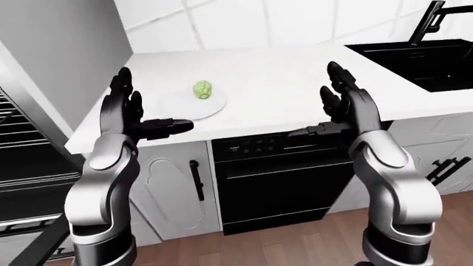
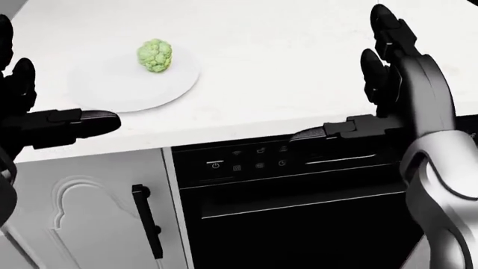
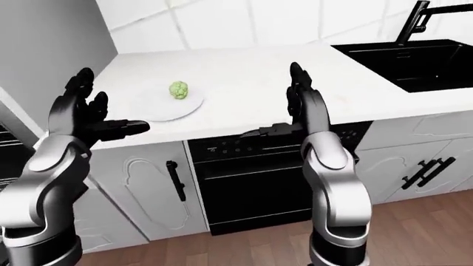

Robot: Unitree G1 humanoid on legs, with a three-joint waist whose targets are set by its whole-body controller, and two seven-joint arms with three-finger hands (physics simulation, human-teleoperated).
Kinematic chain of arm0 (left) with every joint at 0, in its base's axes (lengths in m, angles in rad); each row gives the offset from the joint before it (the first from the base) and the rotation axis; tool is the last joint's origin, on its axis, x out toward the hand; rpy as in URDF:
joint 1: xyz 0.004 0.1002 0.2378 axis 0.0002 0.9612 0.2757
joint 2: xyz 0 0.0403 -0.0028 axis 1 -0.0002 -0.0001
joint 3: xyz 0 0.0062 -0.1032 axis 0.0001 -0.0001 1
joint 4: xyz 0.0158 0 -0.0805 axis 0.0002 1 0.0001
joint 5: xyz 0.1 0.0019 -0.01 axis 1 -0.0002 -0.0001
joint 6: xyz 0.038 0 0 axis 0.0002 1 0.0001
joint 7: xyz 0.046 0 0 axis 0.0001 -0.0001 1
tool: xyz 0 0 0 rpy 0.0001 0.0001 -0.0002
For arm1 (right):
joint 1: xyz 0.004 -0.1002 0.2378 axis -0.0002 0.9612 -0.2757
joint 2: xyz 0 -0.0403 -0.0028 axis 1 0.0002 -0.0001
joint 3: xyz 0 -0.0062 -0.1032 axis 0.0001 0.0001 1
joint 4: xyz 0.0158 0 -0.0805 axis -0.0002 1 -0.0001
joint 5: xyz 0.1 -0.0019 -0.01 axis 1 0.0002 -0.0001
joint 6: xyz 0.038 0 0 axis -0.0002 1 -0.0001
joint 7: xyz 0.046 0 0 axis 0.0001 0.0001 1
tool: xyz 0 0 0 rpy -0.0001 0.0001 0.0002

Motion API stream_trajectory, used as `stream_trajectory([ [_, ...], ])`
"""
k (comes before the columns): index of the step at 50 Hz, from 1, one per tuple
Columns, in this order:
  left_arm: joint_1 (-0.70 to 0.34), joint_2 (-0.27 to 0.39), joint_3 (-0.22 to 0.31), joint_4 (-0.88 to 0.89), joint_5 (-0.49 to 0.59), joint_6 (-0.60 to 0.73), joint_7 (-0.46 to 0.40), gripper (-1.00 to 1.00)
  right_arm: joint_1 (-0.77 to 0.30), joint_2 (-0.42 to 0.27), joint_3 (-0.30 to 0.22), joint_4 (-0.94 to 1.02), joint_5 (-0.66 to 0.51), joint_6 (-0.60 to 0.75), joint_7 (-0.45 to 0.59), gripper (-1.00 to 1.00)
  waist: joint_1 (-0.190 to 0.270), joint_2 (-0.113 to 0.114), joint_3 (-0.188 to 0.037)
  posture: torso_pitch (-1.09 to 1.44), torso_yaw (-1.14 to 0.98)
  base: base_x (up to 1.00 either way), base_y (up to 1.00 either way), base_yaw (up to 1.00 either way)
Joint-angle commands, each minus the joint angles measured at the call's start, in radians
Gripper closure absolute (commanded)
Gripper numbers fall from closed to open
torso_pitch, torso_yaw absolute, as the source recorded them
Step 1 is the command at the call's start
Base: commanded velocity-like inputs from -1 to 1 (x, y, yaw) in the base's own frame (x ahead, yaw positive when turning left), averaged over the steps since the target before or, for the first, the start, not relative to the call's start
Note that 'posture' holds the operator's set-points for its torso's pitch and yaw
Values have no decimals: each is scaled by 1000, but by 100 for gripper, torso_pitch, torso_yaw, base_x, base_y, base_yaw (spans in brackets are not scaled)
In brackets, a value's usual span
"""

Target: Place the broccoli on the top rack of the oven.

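Observation:
A green broccoli [image 2: 154, 55] lies on a white plate [image 2: 123, 87] on the white counter, toward the upper left of the head view. My left hand [image 1: 133, 113] is held up, open and empty, at the counter's near edge, left of and below the plate. Over the dishwasher's top edge my right hand [image 1: 336, 108] is raised, also open with nothing in it, well to the right of the broccoli. Dark oven racks [image 1: 18, 130] show at the left edge of the left-eye view.
A black dishwasher [image 1: 284, 177] sits under the counter [image 1: 295, 77] between white cabinet doors [image 1: 173, 188] with black handles. A black sink [image 1: 425, 58] with a faucet is at the far right. A grey wall panel [image 1: 59, 50] stands at the left, wooden floor below.

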Motion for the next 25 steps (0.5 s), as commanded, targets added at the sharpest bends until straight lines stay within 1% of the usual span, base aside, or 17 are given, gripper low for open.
stream_trajectory([
  [1, -28, 7, 2, -25, 0, -30, -6, -100, -23, -9, -7, -27, -4, -32, -6, -100, -3, 5, -16, 0, 0, 12, 11, 0],
  [4, -35, 12, 6, -26, 2, -24, -8, -100, -27, -5, 4, -12, -11, -43, -7, -100, 1, -30, -9, 0, 0, 19, 9, 0],
  [5, -35, 13, 8, -26, 1, -25, -8, -100, -32, -4, 7, -8, -12, -43, -7, -100, 2, -49, -11, 0, 0, 20, 9, 0],
  [6, -29, 12, 11, -26, 0, -28, -10, -100, -39, -4, 12, -6, -15, -39, -6, -100, 2, -75, -18, 0, 0, 20, 9, 0],
  [7, -25, 12, 14, -25, -2, -33, -10, -100, -46, -4, 14, -1, -18, -39, -5, -100, 3, -85, -16, 0, 0, 20, 9, 0],
  [8, -23, 13, 15, -26, -3, -33, -11, -100, -50, -4, 15, 5, -21, -43, -4, -100, -4, -49, -10, 0, 0, 21, 10, 0],
  [9, -23, 14, 16, -28, -4, -31, -11, -100, -53, -2, 17, 9, -23, -46, -4, -100, 5, -63, -12, 0, 0, 20, 11, 0],
  [10, -26, 18, 18, -27, -6, -29, -12, -100, -55, 2, 22, 14, -26, -49, -5, -100, 1, -62, -19, 0, 0, 21, 11, 0],
  [12, -28, 18, 16, -21, -4, -34, -10, -100, -63, 1, 21, 26, -28, -54, 0, -100, 3, -50, -25, 0, 0, 21, 12, 0],
  [14, -26, 12, 7, -14, -1, -43, -8, -100, -64, -1, 17, 25, -28, -52, 3, -100, 1, -33, -16, 0, 0, 21, 13, 0],
  [16, -35, 12, 4, -4, 2, -43, -7, -100, -57, -2, 13, 28, -28, -60, 7, -100, -4, -10, -10, 0, 0, 22, 12, 0],
  [18, -43, 11, 0, -12, 2, -30, -4, -100, -55, -4, 8, 26, -26, -59, 10, -100, -12, 29, -13, 0, 0, 21, 13, 0],
  [19, -42, 10, -2, -9, 5, -33, -4, -100, -52, -6, 4, 35, -26, -70, 12, -100, -15, 58, -22, 0, 0, 23, 12, 0],
  [20, -44, 10, -2, -10, 6, -31, -4, -100, -51, -7, 3, 38, -25, -73, 12, -100, -16, 98, -34, 0, 0, 24, 12, 0],
  [21, -44, 10, -4, -7, 8, -34, -5, -100, -51, -6, 2, 37, -24, -73, 11, -100, -3, 56, -20, 0, 0, 27, 11, 0],
  [22, -49, 10, -3, -12, 7, -24, -4, -100, -49, -6, 1, 38, -23, -76, 10, -100, -11, 74, -10, 0, 0, 27, 10, 0],
  [25, -49, 8, -5, -7, 10, -31, -6, -100, -46, -6, 3, 32, -22, -72, 7, -100, -1, 54, -14, 0, 0, 28, 9, 0],
])
